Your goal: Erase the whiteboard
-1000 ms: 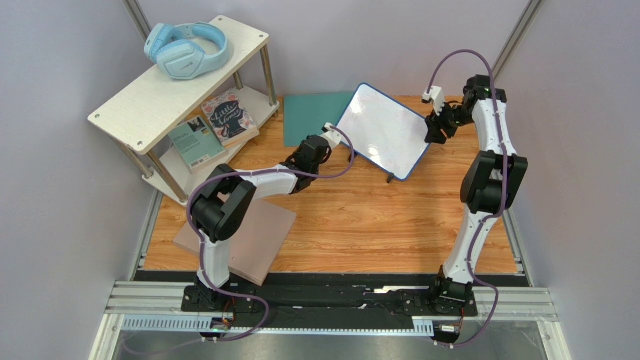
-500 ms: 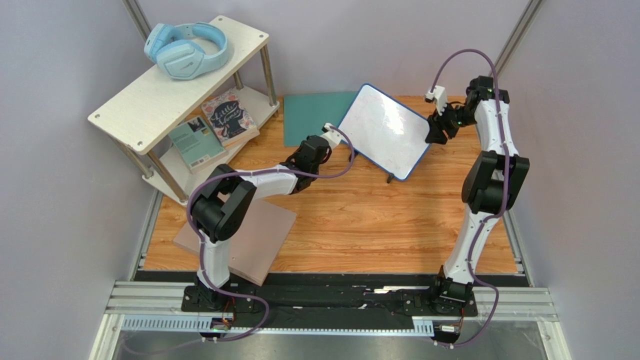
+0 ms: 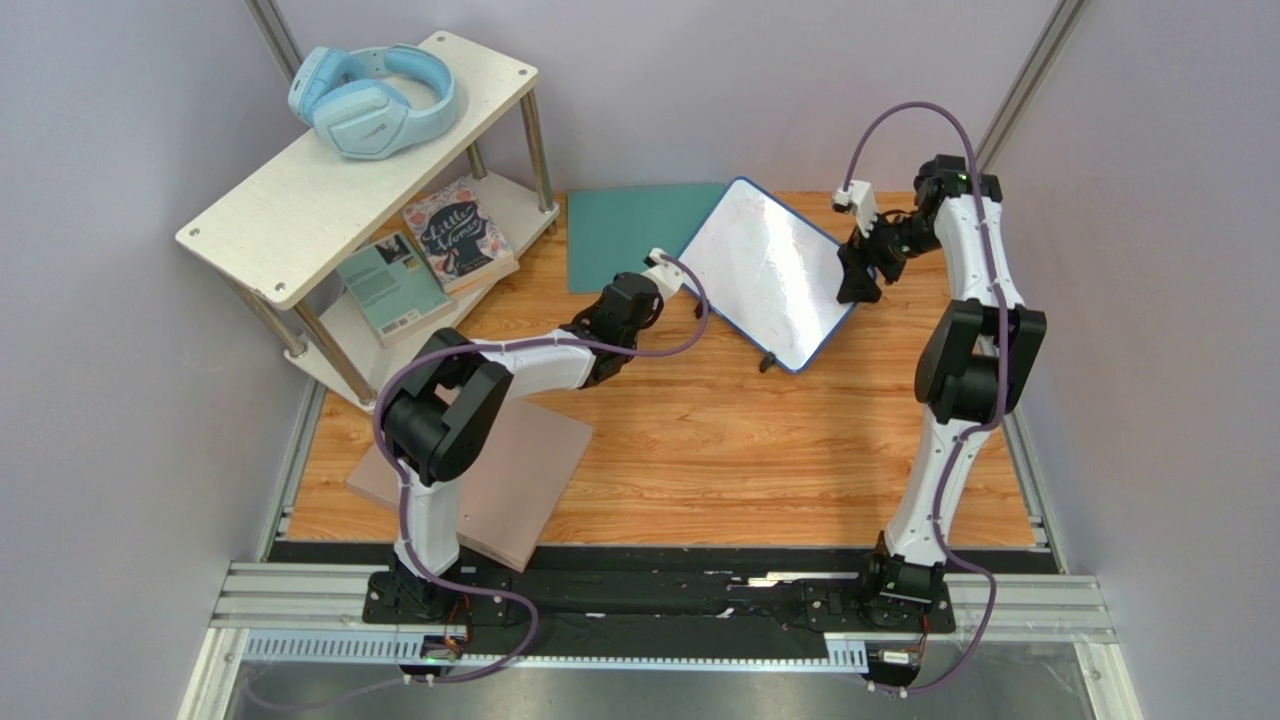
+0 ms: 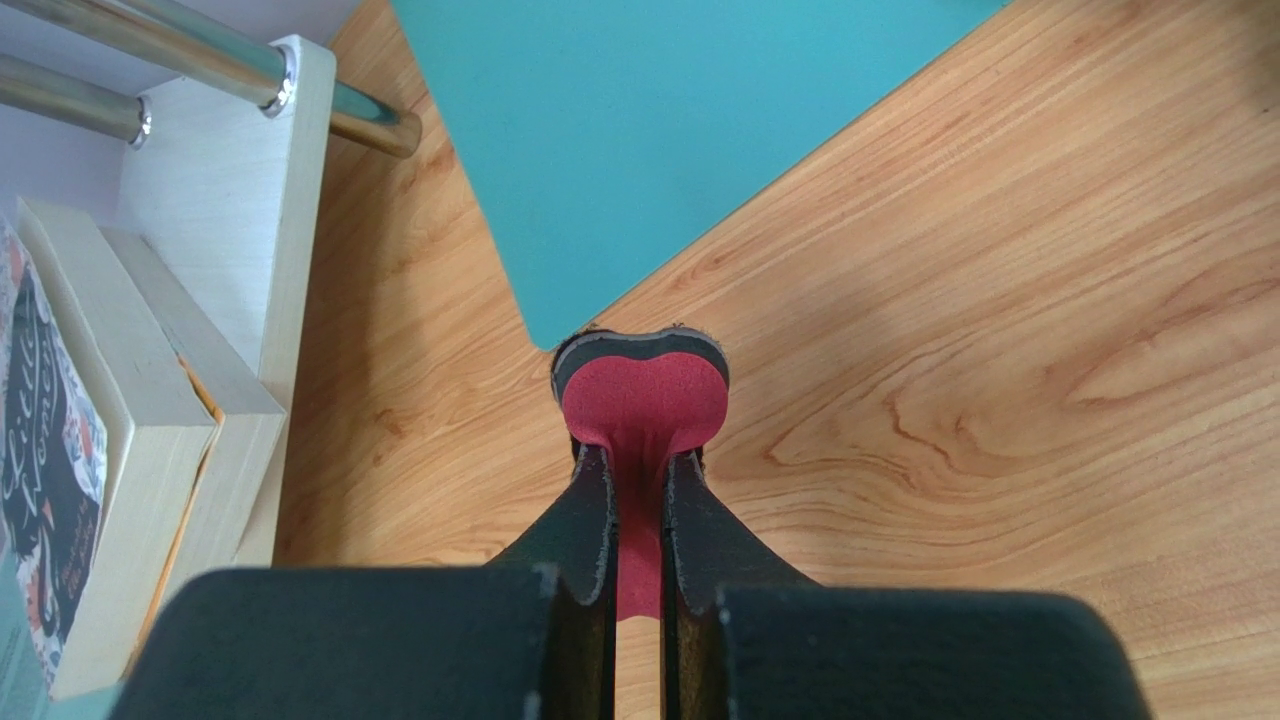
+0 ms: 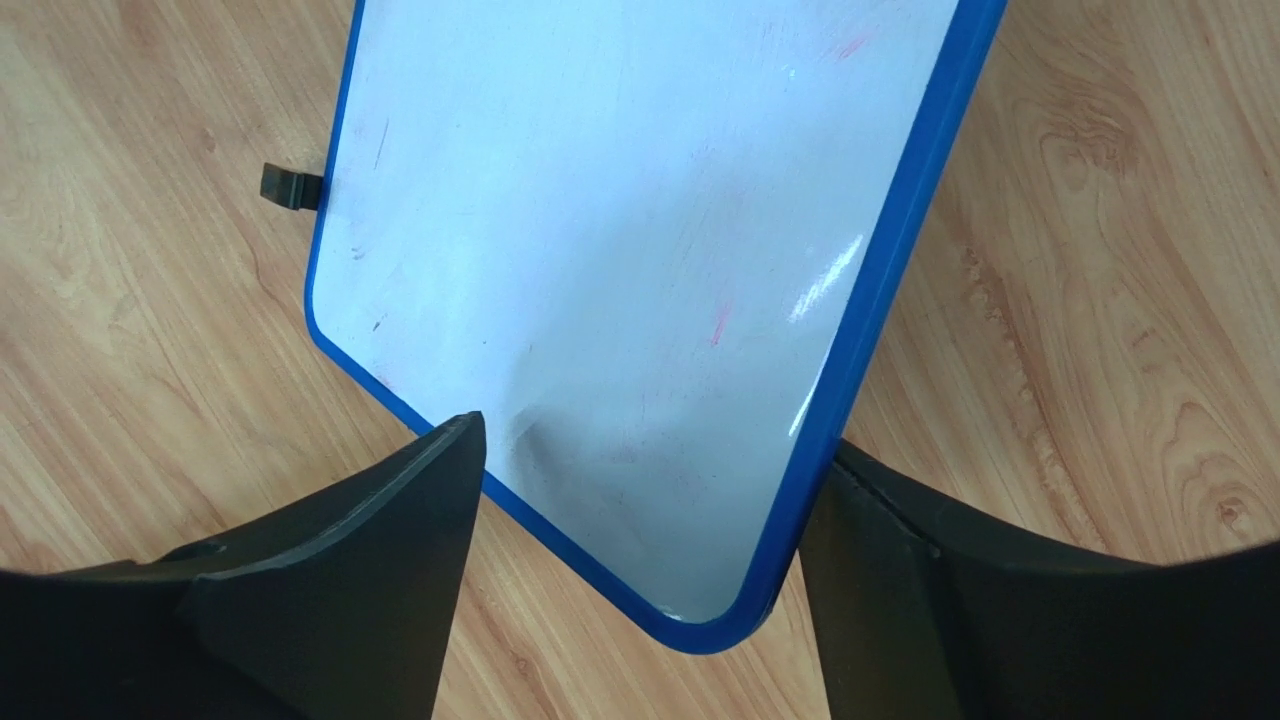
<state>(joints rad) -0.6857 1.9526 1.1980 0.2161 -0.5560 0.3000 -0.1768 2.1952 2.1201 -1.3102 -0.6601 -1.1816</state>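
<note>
Near the far edge of the surface (image 3: 751, 435), right of centre, the whiteboard (image 3: 766, 263) stands tilted on a black foot (image 5: 286, 185). Its left corner is just beside a teal mat (image 3: 631, 225). The board face is white inside a thin blue frame with rounded corners. It carries faint red smudges, grey streaks and a patch of glare, and no writing on it can be read.

The right end effector (image 5: 646, 450) is open, with one finger on each side of the board's right corner. Whether either finger touches the frame cannot be told.

The left end effector (image 4: 639, 473) is closed and empty, with red padding at its fingertips. It is held over bare wood near the mat's near corner.

At the far left corner, a book (image 3: 458, 233) on a lower shelf shows script lettering. The first word appears to be "Little", and the rest is too small to read.
</note>
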